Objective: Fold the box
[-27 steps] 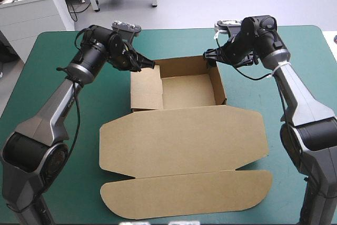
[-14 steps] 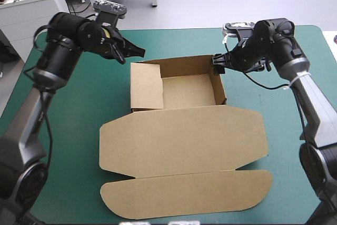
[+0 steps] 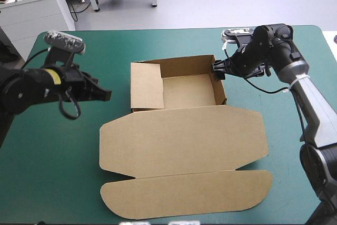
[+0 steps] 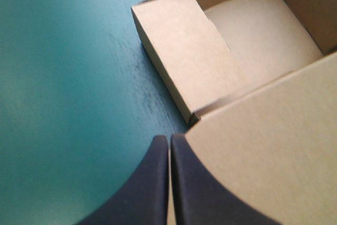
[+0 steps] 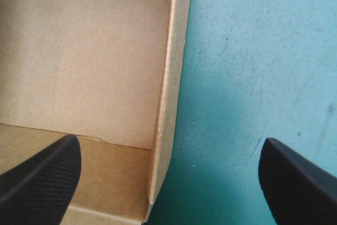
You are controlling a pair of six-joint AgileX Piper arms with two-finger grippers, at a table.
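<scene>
- Leftward and away has gone the left gripper (image 3: pixel 104 94). Earlier it was at the tray's 11 o'clock corner; now it hangs over the bare teal-green cover (image 3: pixel 58 156), at about 9 o'clock from the box (image 3: pixel 184 133) and well apart from it. Its black fingers meet in a single point and carry nothing.
- The right gripper (image 3: pixel 217 70) has barely shifted. It sits at the tray's 2 o'clock corner with its fingers spread wide, one on the tray side and one out over the cover. The right wall (image 5: pixel 167 77) stands between them, and no contact shows.
- The box sits mid-table. Its tray is toward 12 o'clock with the far, left and right walls raised, and the lid (image 3: pixel 184 140) lies flat toward 6 o'clock.
- The left flap (image 3: pixel 146 85) looks the same as before the arm drew off: it slopes or lies inward over the left part of the tray floor.
- My reading is that the left arm has let that side go with its wall standing and the flap on top still to be folded down, so the left side still wants work. The right wall looks ready to be pinched.
- From above I cannot tell how far above the floor the left flap's inner edge is. The left wrist view shows the standing wall at its outer edge.
- The tray's near wall is hard to make out where the lid begins.
- Most of the left arm is cut off at the 9 o'clock side of the high view.
</scene>
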